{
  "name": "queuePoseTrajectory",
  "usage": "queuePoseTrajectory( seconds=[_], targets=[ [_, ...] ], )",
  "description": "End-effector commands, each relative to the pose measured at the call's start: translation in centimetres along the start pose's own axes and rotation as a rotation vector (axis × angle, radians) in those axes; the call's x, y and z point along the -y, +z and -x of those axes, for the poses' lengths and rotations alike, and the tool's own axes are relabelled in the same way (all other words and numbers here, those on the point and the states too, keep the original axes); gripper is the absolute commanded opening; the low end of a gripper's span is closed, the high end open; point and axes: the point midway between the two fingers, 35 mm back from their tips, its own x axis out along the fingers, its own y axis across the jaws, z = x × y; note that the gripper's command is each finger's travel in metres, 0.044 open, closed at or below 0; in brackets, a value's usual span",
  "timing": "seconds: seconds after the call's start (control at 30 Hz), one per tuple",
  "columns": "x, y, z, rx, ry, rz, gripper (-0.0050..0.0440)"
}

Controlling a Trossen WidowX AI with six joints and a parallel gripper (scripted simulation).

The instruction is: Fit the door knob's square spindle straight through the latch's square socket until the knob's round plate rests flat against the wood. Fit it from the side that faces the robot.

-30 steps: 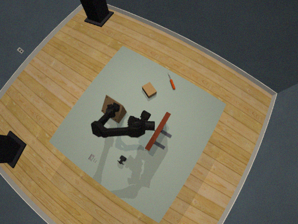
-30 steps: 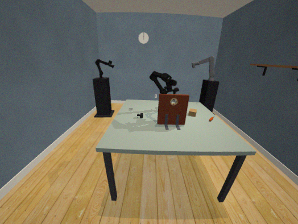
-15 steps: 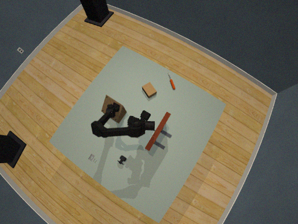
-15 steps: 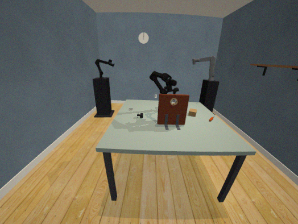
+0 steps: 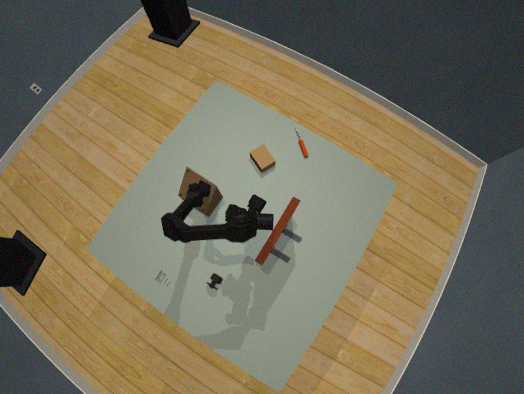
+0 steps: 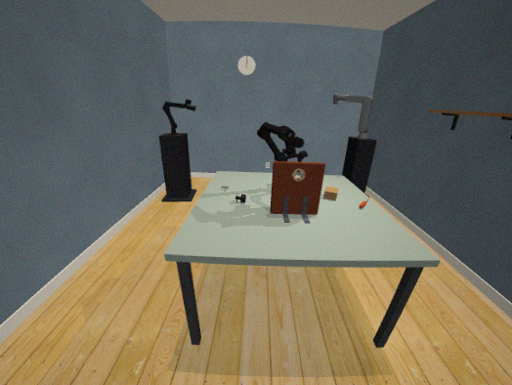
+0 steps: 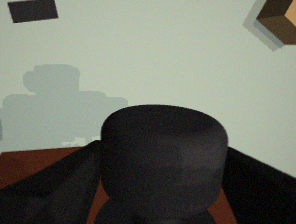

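Wrist: dark knob [image 7: 164, 160] in hand [image 7: 160, 150], spindle hidden.

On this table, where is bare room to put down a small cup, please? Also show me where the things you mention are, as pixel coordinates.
Good room: between the red-brown panel [image 5: 278, 231] [image 6: 297, 188] and the table edge beyond its feet. Another patch lies between the wooden block [image 5: 263, 157] [image 6: 331, 192] and the panel. Crowded: between robot base [image 5: 186, 176] and panel, under the arm.

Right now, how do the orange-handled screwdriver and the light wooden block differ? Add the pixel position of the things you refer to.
The screwdriver [image 5: 303, 148] [image 6: 362, 204] is long and thin; the block [image 5: 263, 157] [image 6: 331, 192] [image 7: 280, 29] is chunky and boxy. The screwdriver has a bright orange handle, while the block is plain tan. Both lie on the pale green table [image 5: 340, 200] [image 6: 244, 235], away from the standing red-brown board [image 5: 280, 227] [image 6: 283, 183].
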Motion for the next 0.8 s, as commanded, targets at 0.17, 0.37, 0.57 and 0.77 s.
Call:
queuePoseTrajectory(
  seconds=[0.17, 0.37, 0.57, 0.77],
  targets=[
    [0.1, -0.7, 0.3, -0.009, -0.009, -0.001, 0.0],
    [0.1, -1.0, 0.3, -0.009, -0.009, -0.001, 0.0],
    [0.1, -1.1, 0.4, -0.009, -0.009, -0.001, 0.0],
    [0.1, -1.4, 0.4, -0.009, -0.009, -0.001, 0.0]
  ],
)
